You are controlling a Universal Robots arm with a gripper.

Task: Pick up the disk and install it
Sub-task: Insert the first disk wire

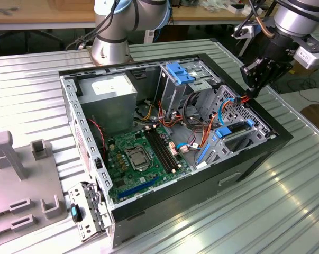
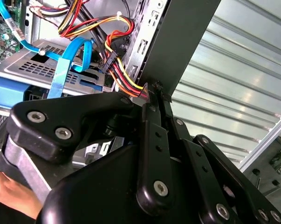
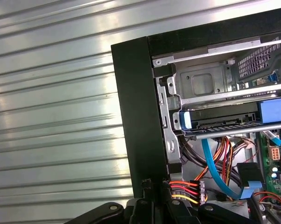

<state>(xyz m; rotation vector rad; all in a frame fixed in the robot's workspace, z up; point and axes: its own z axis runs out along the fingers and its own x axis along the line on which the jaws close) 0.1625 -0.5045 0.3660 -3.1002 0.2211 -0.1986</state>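
The black claw [image 1: 253, 91] has its tips pressed together at the rim of the black computer case [image 1: 254, 159], touching red and yellow wires [image 3: 182, 190]; whether it grips them I cannot tell. The flat dark disk [image 3: 224, 119], framed in blue plastic, lies inside the grey metal cage [image 3: 205, 84]

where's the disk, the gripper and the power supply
disk [image 3: 222, 116]: first wrist view, on its dark grey body
gripper [image 1: 250, 89]: exterior view, at its lower tip
power supply [image 1: 107, 91]: exterior view, on its grey top face
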